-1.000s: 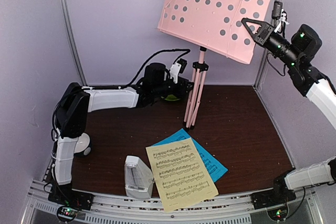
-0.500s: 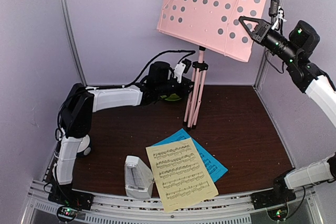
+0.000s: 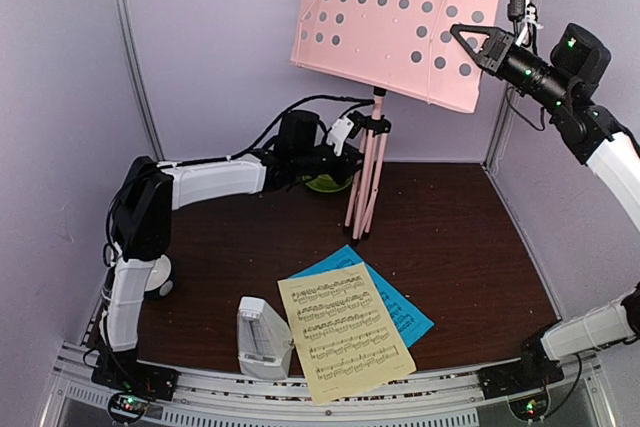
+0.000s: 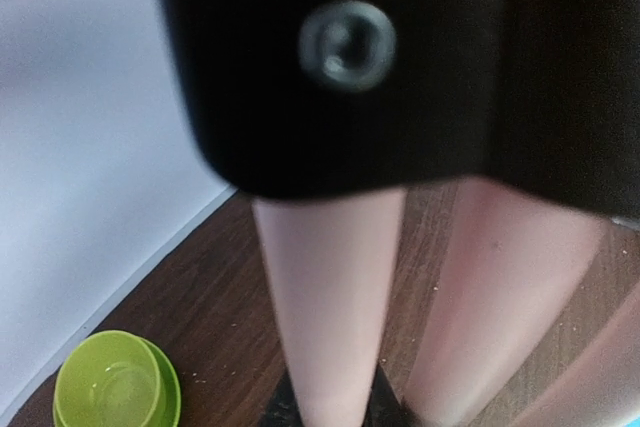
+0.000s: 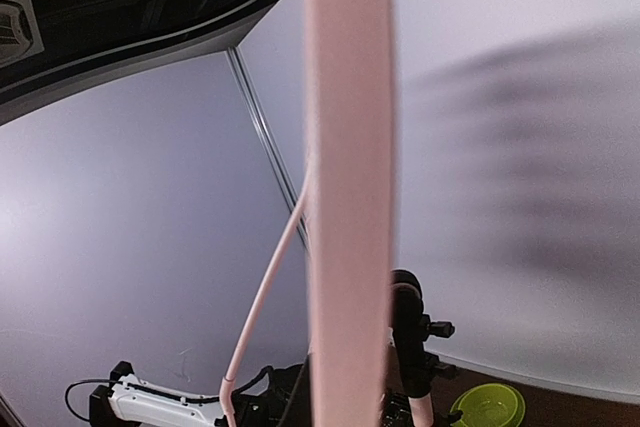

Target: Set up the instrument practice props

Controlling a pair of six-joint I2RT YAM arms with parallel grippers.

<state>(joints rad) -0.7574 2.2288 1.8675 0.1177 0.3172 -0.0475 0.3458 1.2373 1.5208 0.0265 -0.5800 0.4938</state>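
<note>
The pink music stand stands at the back, its hole-punched panel (image 3: pixel 395 17) high up and its tripod legs (image 3: pixel 362 197) on the table. My left gripper (image 3: pixel 352 137) is shut on a pink leg (image 4: pixel 330 297) just under the black hub (image 4: pixel 350 57). My right gripper (image 3: pixel 458 35) holds the panel's right edge; the right wrist view shows that panel edge-on (image 5: pixel 345 197), with my own fingers hidden. The yellow page (image 3: pixel 345 337) lies over the blue page (image 3: pixel 412 317) at the front. The white-grey metronome (image 3: pixel 262 337) stands to their left.
A green bowl on a saucer (image 3: pixel 325 184) sits behind the stand's legs and shows in the left wrist view (image 4: pixel 115 387) and the right wrist view (image 5: pixel 487 407). A small white-and-black bowl (image 3: pixel 160 277) is by the left arm. Walls close in on three sides.
The stand has shifted a little to the left, panel and legs together. My right gripper moved up and left with the panel's edge. My left gripper stayed on the leg.
</note>
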